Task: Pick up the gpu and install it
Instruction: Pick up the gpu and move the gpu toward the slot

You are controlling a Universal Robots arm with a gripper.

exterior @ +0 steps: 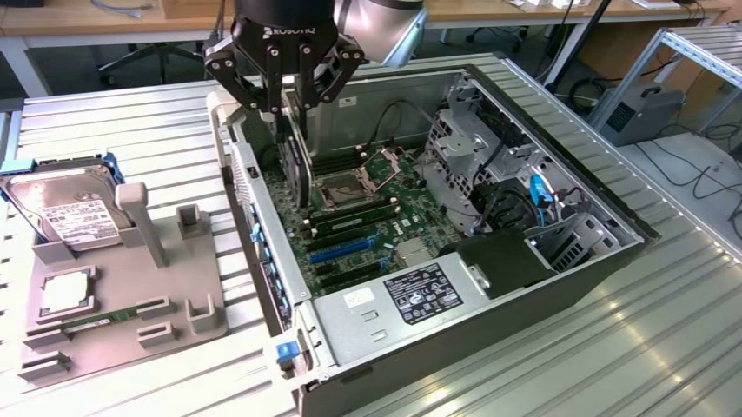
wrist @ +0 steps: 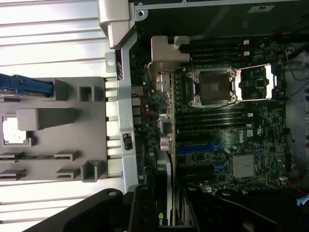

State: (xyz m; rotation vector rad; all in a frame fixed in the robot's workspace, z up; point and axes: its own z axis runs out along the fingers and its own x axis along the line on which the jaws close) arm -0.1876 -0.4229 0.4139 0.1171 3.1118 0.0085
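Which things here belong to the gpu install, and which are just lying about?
In the job:
- gpu, held on edge by the gripper
- open computer case
- motherboard beneath the card

Lying about:
- hard drive
- memory stick
- processor chip
- grey holder tray they sit on, beside the case

Bright overhead light, glare on table [exterior: 649, 347]

Tool [wrist: 166, 205] grips gpu [wrist: 166, 128] edge-on over motherboard [wrist: 231, 130].
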